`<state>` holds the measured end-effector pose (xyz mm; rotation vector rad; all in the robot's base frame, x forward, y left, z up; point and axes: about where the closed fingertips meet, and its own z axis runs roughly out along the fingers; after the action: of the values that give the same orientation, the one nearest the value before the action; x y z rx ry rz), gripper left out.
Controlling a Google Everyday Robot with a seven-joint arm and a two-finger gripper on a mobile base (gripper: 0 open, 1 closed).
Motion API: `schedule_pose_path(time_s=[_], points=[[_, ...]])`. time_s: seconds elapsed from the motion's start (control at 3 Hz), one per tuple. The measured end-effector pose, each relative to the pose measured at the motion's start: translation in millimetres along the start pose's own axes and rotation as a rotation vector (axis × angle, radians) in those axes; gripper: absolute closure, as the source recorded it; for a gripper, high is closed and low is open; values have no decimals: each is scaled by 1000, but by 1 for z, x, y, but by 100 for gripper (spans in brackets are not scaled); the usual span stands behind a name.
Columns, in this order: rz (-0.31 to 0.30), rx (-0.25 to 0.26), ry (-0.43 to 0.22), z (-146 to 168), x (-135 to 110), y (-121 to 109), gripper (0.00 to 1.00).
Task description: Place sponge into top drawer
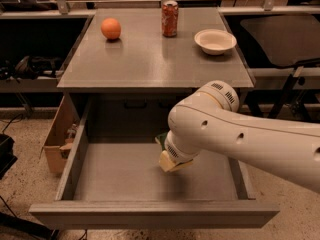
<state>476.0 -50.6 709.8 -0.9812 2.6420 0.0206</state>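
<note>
I am viewing the scene from above and in front of a grey table (150, 59). The top drawer (150, 216) is standing pulled out toward the bottom of the frame, with its plain front panel running along the lower edge and its grey floor showing.

The white arm (240, 139) is reaching in from the right edge of the frame, bending down into the drawer. The gripper (168, 153) is sitting at the arm's lower end, over the middle of the drawer floor and slightly right of centre. The wrist housing is covering most of it, so I cannot tell whether it is spread, pressed together or pinching anything.

The sponge (171, 162) is showing at that same spot, inside the drawer outline, directly under the wrist. The gripper's pale yellow finger is facing the camera and tilting, and a dark green patch is peeking out just above and to the left of it. I cannot tell whether it is touching the drawer floor.

On the table top, 3 items are standing well apart along the upper part of the frame: an orange (111, 28) at upper left, a can (170, 18) at upper centre, and a white bowl (215, 41) at upper right. A cardboard box (52, 144) is sitting on the floor at the left, just beside the drawer's left wall.
</note>
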Motion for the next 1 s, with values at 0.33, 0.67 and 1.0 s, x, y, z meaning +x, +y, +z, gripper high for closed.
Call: schedule_pose_path(time_s=[0.33,0.67,1.0], points=[[0,0,0,0,0,0,0],[-6,-13,-10,-8,-2,-8,0],[50,-49,-62,-45,2,-42,0]])
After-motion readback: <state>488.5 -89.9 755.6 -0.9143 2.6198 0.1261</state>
